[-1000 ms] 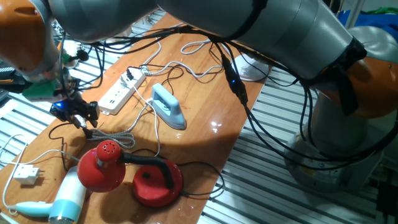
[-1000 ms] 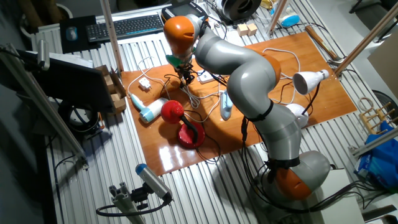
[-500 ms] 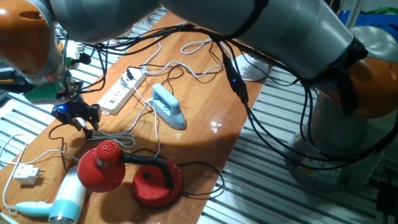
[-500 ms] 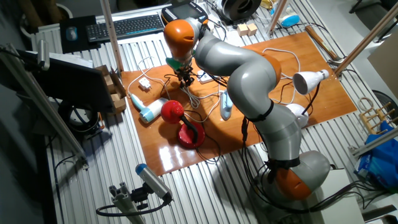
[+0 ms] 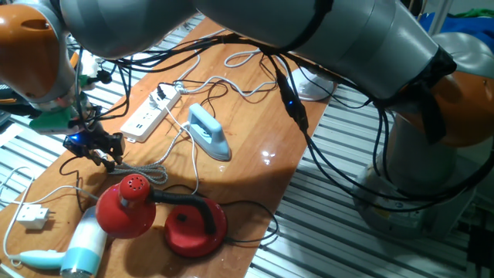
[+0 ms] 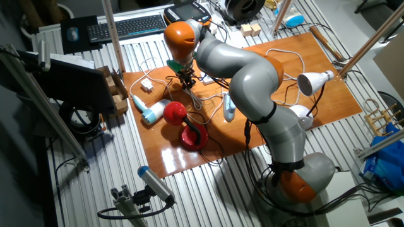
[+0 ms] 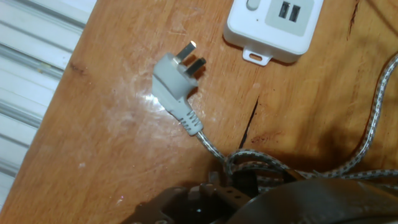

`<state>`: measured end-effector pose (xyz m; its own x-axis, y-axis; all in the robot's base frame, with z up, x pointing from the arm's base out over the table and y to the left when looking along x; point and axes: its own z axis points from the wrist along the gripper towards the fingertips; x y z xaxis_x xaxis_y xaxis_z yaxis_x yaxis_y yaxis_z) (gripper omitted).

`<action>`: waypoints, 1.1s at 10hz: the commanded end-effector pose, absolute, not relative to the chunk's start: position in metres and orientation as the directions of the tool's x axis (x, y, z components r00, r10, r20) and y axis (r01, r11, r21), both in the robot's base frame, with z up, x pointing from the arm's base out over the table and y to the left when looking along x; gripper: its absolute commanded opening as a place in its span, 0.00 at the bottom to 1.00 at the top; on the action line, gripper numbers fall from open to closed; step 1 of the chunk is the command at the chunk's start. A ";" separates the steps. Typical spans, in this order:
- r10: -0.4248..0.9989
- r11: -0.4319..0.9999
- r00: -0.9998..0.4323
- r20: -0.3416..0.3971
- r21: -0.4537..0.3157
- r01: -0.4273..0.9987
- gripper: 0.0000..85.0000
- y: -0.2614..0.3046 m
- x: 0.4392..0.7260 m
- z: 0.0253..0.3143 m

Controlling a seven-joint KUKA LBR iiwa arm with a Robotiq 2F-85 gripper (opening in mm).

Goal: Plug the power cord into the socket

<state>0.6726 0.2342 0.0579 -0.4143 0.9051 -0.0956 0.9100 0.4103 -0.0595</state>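
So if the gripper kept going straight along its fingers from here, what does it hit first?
Most likely the braided cord just behind the white plug, then the wooden table. The gripper points down there, short of the power strip; depth is unclear.

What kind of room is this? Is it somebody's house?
Probably a robot lab, not a house. A big grey and orange robot arm works over a wooden table on metal framing, with a computer keyboard behind it.

Varnished wooden tabletop (image 5: 255,147) is showing glossy reflections and fine scratches; the socket (image 5: 150,113) is looking like smooth matt white plastic; the braided cord (image 7: 348,165) is showing woven grey-white cloth sheathing; the white plug (image 7: 176,87) is bearing bright metal prongs.
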 end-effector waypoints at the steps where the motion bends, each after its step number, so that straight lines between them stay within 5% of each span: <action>1: 0.904 0.412 -0.417 -0.099 -0.063 0.909 0.60 0.234 0.673 0.058; 2: 0.901 0.417 -0.422 -0.099 -0.067 0.906 0.40 0.234 0.673 0.058; 8: 0.898 0.424 -0.429 -0.093 -0.069 0.903 0.40 0.233 0.675 0.057; 9: 0.899 0.424 -0.429 -0.092 -0.070 0.903 0.60 0.234 0.676 0.056; 11: 0.902 0.415 -0.421 -0.098 -0.073 0.907 0.60 0.234 0.679 0.059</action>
